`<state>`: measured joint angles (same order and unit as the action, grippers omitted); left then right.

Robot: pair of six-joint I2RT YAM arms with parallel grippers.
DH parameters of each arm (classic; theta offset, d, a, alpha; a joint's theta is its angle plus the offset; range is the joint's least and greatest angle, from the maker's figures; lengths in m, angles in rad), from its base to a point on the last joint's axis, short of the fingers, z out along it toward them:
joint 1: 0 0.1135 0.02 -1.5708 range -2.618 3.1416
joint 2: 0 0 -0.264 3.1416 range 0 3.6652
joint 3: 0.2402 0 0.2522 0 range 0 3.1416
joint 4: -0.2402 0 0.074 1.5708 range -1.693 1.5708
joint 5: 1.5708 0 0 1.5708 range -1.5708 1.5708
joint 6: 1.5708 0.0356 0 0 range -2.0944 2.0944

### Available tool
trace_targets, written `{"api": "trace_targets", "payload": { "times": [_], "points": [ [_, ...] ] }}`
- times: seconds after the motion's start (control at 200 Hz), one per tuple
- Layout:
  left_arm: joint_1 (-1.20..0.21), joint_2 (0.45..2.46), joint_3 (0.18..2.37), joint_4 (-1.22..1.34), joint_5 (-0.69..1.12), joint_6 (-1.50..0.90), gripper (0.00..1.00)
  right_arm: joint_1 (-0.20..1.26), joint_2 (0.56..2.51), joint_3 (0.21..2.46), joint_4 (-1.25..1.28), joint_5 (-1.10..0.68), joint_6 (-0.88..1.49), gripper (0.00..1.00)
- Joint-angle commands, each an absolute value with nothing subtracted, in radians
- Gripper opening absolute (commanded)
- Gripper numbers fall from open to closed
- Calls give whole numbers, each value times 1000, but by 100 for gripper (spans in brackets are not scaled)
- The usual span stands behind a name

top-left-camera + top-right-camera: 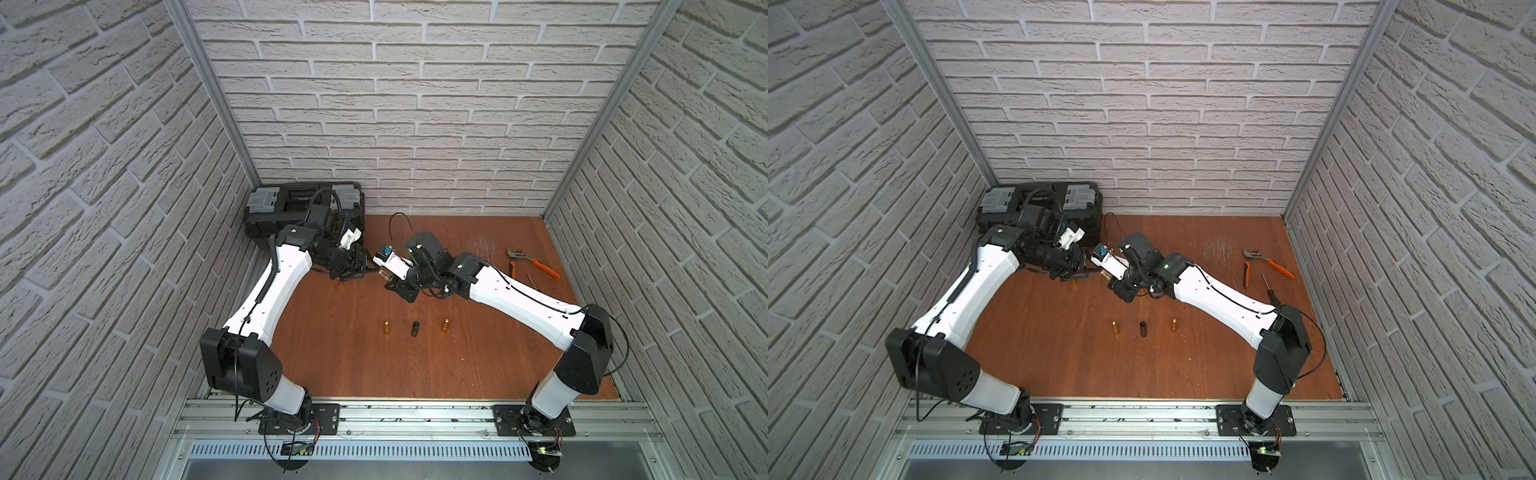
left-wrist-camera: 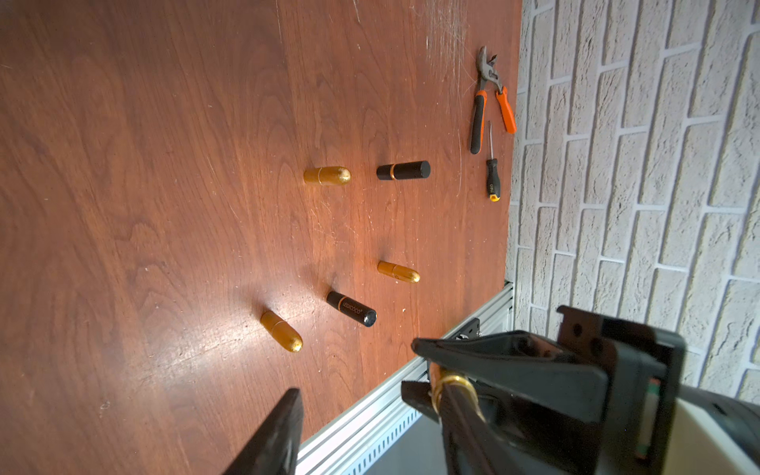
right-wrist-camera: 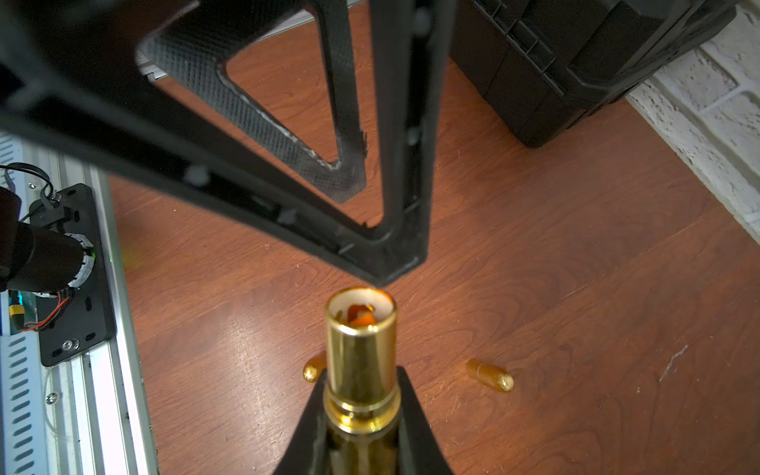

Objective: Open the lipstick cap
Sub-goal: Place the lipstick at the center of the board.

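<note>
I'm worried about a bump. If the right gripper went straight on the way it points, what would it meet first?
Likely the left gripper: its open fingers stand just ahead of the uncapped lipstick that the right gripper holds, though depth is unclear.

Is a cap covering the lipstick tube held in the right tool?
No: the gold tube is open at its end, with orange lipstick visible inside.

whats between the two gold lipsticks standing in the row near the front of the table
A black lipstick stands there, upright and apart from both gold lipsticks. Both top views show it.
</note>
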<state>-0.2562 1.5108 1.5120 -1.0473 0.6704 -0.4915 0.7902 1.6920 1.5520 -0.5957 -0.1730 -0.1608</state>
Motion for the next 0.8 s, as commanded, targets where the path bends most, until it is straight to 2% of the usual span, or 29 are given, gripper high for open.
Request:
{"api": "trace_targets", "payload": {
  "times": [0.0,0.52,0.725,0.795],
  "points": [
    [-258,1491,1509,-1047,717,-480,55,803,1703,1582,-572,-187,-156,3],
    [-287,1474,1494,-1058,753,-468,50,804,1744,1613,-589,-185,-163,3],
    [-287,1480,1473,-1052,744,-466,44,804,1750,1623,-592,-190,-169,3],
    [-288,1485,1474,-1045,744,-468,38,804,1750,1622,-592,-187,-170,3]
  ]
}}
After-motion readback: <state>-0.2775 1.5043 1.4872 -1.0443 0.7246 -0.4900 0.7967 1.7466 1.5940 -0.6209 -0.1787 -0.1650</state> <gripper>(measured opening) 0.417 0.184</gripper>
